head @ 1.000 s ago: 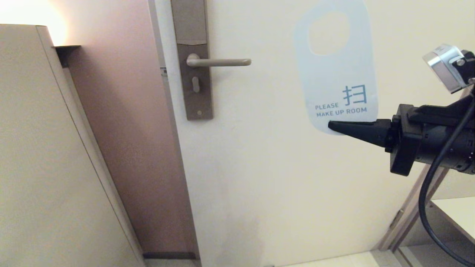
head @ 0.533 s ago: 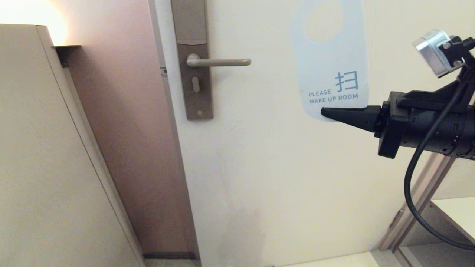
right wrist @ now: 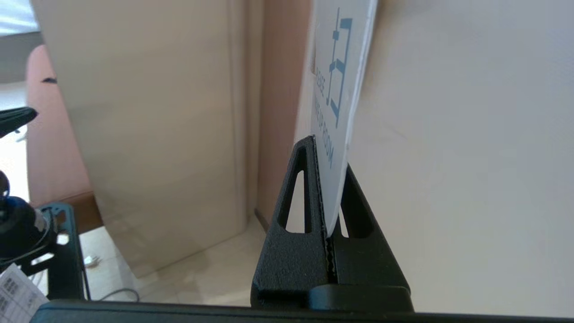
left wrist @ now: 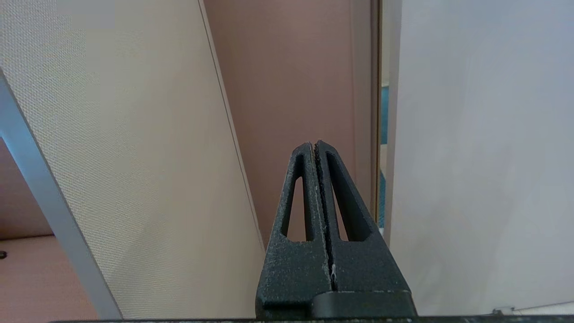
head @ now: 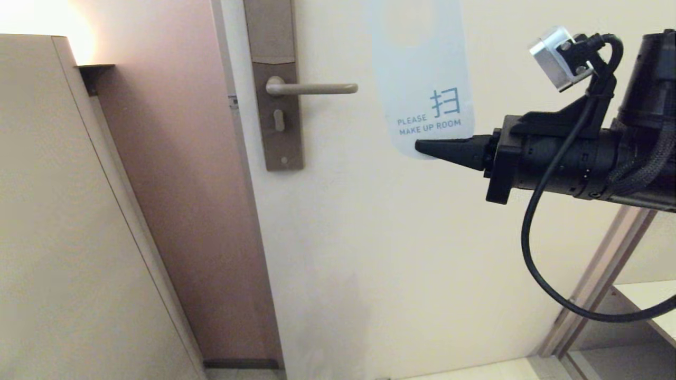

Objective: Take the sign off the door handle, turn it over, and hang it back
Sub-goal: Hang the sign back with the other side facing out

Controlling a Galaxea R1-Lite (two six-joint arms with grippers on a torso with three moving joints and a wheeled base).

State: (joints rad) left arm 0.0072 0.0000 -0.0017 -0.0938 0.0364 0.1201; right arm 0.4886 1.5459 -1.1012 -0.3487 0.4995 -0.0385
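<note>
The sign (head: 420,89) is a white card with teal "PLEASE MAKE UP ROOM" facing me, its top cut off by the head view's upper edge. My right gripper (head: 422,148) is shut on the sign's bottom edge and holds it upright in front of the door, just right of the door handle (head: 311,88). The handle is a bare beige lever on a brown backplate (head: 277,105) with a keyhole. The right wrist view shows the sign (right wrist: 336,103) edge-on, clamped in my right gripper (right wrist: 329,152). My left gripper (left wrist: 314,146) is shut and empty, facing the wall beside the door.
The cream door (head: 396,264) fills the middle. A pinkish-brown wall strip (head: 179,211) and a beige panel (head: 63,237) stand to its left. A door frame edge and a white shelf (head: 644,301) lie at the lower right.
My right gripper has carried the sign up and to the left, toward the door handle. Part of the sign's hole has gone out of the top of the head view.
</note>
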